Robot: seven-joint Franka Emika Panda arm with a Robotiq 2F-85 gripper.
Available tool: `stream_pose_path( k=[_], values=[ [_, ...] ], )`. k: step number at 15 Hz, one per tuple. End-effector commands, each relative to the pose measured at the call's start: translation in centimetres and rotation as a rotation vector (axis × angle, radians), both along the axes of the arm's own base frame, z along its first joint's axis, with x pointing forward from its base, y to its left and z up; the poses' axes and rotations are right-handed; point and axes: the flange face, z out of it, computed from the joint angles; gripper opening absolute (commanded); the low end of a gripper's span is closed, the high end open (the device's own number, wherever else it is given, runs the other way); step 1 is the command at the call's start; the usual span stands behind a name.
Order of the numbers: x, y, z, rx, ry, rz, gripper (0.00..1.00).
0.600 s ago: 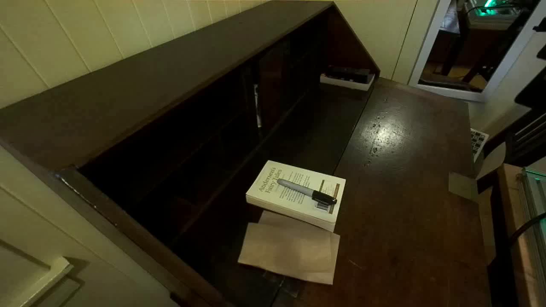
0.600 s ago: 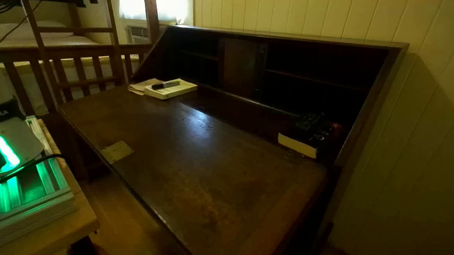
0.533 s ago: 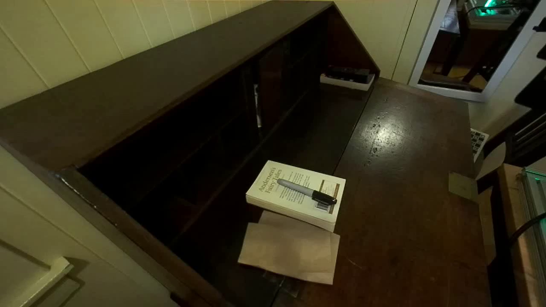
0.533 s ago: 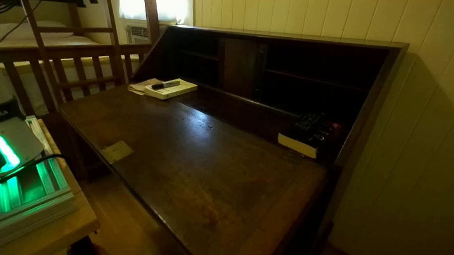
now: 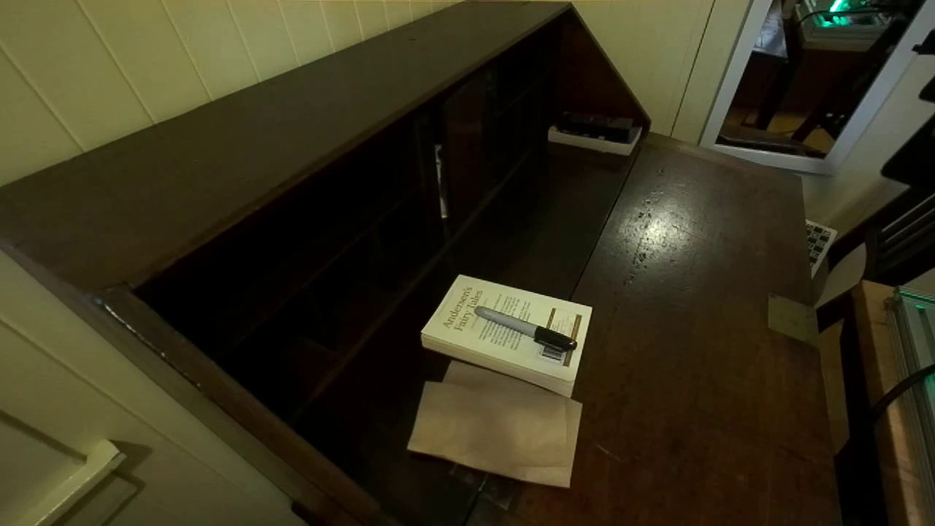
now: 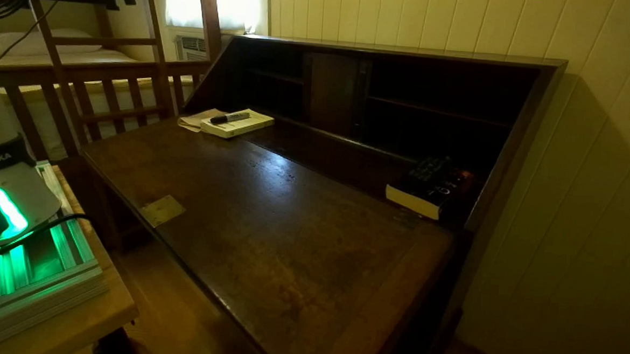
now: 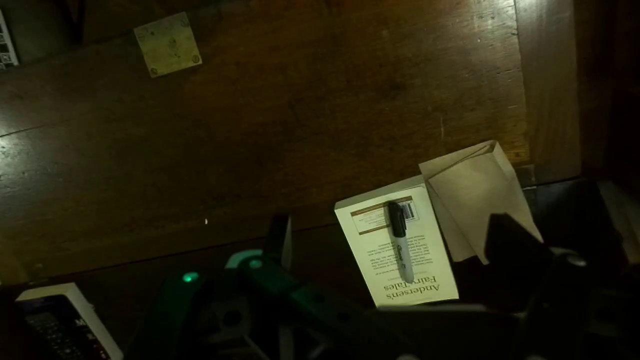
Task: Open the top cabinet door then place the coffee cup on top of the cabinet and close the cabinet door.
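Observation:
The dark brown wooden cabinet (image 5: pixel 292 117) shows in both exterior views (image 6: pixel 408 51), with dark shelved compartments and a flat plank top. Its front panel lies folded down flat (image 6: pixel 268 250), with a pale metal plate (image 6: pixel 162 211) at its edge. An upright panel (image 6: pixel 334 94) stands amid the compartments. I cannot tell which panel is the top cabinet door. The coffee cup is out of view. My gripper (image 7: pixel 390 222) is open and empty in the wrist view, its fingers apart on either side of the white book and marker below. The exterior views do not show it.
A white book (image 5: pixel 504 358) with a grey marker (image 5: pixel 522 327) on it lies on the flat panel beside a brown envelope (image 5: pixel 497 438). A thick black book (image 6: pixel 427 188) lies at the cabinet's far end. The arm base (image 6: pixel 13 183) stands on a wooden table.

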Motion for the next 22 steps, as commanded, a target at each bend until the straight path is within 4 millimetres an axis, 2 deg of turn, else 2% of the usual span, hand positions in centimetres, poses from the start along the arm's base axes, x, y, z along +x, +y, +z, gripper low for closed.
stream_pose_path(
  k=[1,7,11,14,15,18,22],
  values=[
    [0.0,0.0,0.1,0.0,0.001,0.0,1.0],
    [3.5,-4.2,-0.6,-0.052,-0.166,-0.171,1.0],
    [6.0,-6.6,-1.9,-0.047,-0.241,-0.224,1.0],
    [7.2,-7.5,-3.3,-0.098,-0.235,-0.27,1.0],
    [6.4,-7.2,-2.4,-0.069,-0.226,-0.235,1.0],
    [7.0,-7.6,-3.4,-0.081,-0.212,-0.257,1.0],
    [7.1,-7.5,-3.5,-0.081,-0.212,-0.259,1.0]
  ],
)
